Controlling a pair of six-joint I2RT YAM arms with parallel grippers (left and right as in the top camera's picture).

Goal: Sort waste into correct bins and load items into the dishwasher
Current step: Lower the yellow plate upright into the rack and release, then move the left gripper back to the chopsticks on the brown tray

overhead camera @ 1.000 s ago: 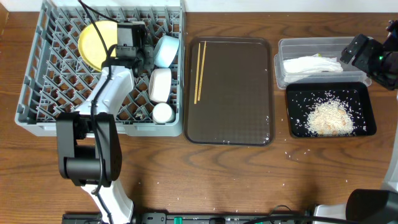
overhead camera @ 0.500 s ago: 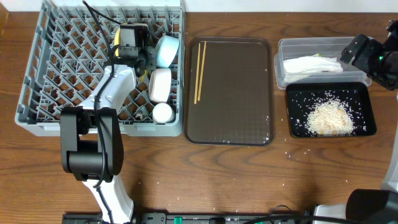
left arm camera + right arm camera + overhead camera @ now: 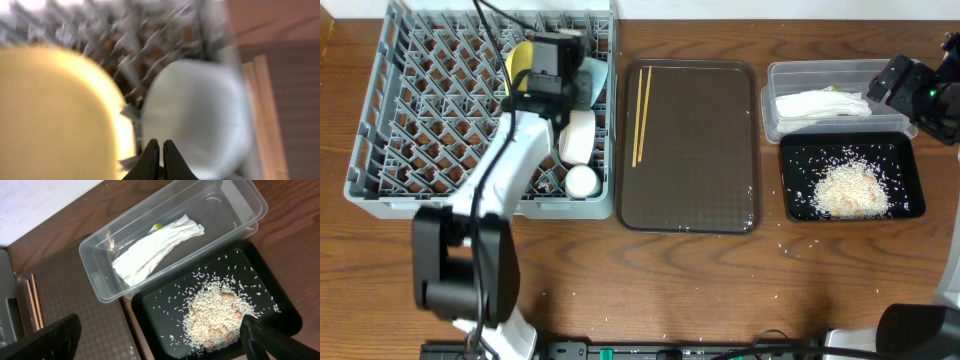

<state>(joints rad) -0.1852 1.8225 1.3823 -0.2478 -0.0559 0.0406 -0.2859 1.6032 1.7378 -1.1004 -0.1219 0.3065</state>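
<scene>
Dishes are lining the right side of the grey dish rack (image 3: 390, 150) at the left of the wooden table (image 3: 650, 290). The light blue bowl (image 3: 598, 78) is sitting farthest back, the white bowl (image 3: 577, 135) is lying just nearer, and the small white cup (image 3: 582, 181) is standing nearest of all.

The left tool (image 3: 160, 150) is hovering over the rack's far right part, its fingers pressed together with nothing showing between them. In the blurred wrist view the yellow plate (image 3: 55, 120) is sitting just left of the fingertips and the blue bowl just right. Whether the tool is touching either cannot be told.

At centre, the chopsticks (image 3: 641, 115) are lying side by side along the left side of the brown serving tray (image 3: 700, 170).

On the far right, the right tool (image 3: 160, 325) is hanging with its fingers spread wide and holding nothing. Below it, a crumpled paper napkin (image 3: 155, 250) is lying in the clear plastic tub (image 3: 225, 205), with a small yellow-green wrapper (image 3: 158, 226) touching its far edge. The black tray (image 3: 270, 287) is sitting just near of the tub, touching it, and is carrying a heap of rice (image 3: 215, 312) with loose grains scattered around it.
</scene>
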